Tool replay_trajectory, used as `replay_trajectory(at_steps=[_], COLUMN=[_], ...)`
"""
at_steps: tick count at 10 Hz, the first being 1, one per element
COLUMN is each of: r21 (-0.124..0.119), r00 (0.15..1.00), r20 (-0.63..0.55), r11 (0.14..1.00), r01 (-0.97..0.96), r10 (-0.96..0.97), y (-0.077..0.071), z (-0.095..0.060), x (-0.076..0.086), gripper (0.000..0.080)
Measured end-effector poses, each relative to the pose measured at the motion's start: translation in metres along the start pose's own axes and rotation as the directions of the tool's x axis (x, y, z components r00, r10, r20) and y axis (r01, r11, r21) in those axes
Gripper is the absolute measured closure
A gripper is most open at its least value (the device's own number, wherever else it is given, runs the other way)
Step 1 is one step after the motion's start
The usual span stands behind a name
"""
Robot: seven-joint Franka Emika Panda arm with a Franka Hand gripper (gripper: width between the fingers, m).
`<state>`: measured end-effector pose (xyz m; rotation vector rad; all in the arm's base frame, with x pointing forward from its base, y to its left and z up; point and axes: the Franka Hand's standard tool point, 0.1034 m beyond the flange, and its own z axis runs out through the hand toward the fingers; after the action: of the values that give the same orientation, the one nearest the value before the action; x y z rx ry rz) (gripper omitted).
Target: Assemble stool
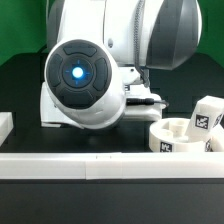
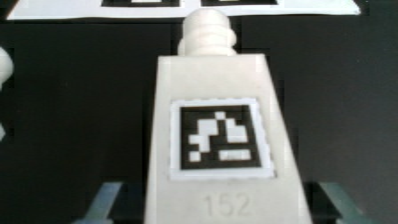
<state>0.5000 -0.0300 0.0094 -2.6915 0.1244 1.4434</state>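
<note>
My pincer [image 2: 221, 203] has one finger [image 2: 118, 200] on each side of a stool leg [image 2: 217, 110], very close to its wide end. Whether the pads really press it, I cannot tell. The leg lies along my fingers with its tag facing my camera. Its screw tip [image 2: 208, 35] points away from me, I think so that it can meet a socket later. Ahead of the tip comes dark bench [image 2: 71, 120], then the marker board [image 2: 107, 10], so forward room is short; at the sides I see mostly bare bench. The seat [image 1: 178, 138], with a second leg [image 1: 207, 117] near it, stands at the exterior view's right, behind the long white bar [image 1: 90, 166].
</note>
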Motion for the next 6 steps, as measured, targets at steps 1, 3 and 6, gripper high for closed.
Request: replay_trajectory(at_steps=[1,3,6], r21=[0.002,-0.008,-0.015], r00=[1.0,1.0,0.997], r20=[-0.004,0.003,-0.08], r11=[1.0,1.0,1.0], r01=[0.001,-0.005,0.01], r10=[-0.001,0.005,-0.011], y=[-0.002,-0.021,-0.027], z=[-0.008,-0.035,-0.063], x=[-0.007,-0.033,-0.04], gripper=[0.0464,0.0464,0.0462])
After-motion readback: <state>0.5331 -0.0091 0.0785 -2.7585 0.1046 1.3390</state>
